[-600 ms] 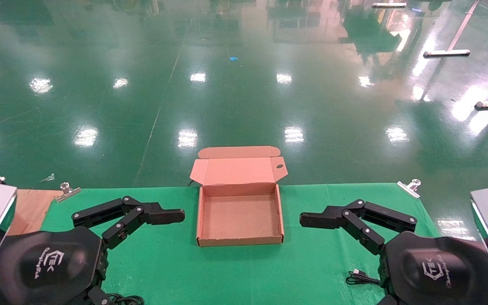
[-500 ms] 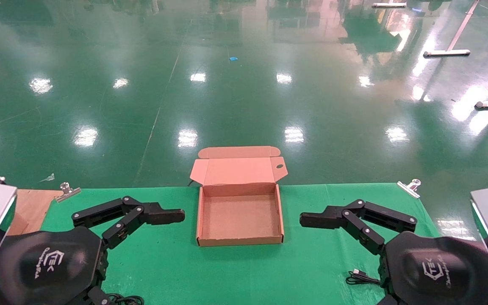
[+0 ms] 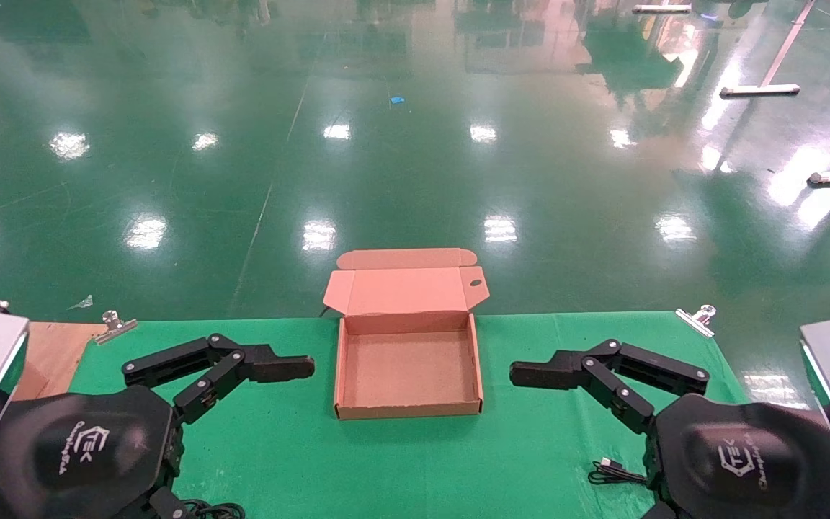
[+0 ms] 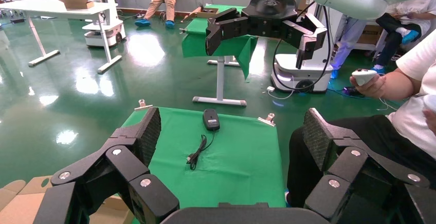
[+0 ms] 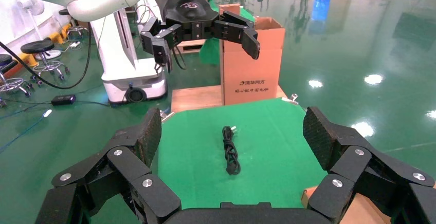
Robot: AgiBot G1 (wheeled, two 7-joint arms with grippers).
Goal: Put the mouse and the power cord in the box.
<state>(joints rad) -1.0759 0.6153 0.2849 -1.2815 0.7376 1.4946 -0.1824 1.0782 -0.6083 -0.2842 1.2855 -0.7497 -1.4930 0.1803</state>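
Nearest the robot, at about 5 o'clock in the head view, a thin cable with a USB plug lies on the green cloth, partly hidden under the right arm's housing. At about 7 o'clock a dark tangle of cord shows at the frame's near edge beside the left arm; which item it belongs to cannot be told from that view.

The left pincer hovers over the tabletop at about 9 o'clock from the box, fingers spread wide, holding nothing. The right pincer mirrors it at about 3 o'clock from the box, also spread and holding nothing. Both are apart from the box walls.

The box sits centred on the cloth at 12 o'clock, its lid folded back over the tabletop's far edge, with only bare cardboard showing inside.

The left wrist view looks across the cloth between its own spread fingers to the mouse, resting flat near the cloth's far edge with its cable trailing toward the camera. The right wrist view shows the power cord, a bundled black length lying on the cloth, well apart from the box.

Metal clips hold the cloth at the far corners. Beyond lies a glossy green floor.
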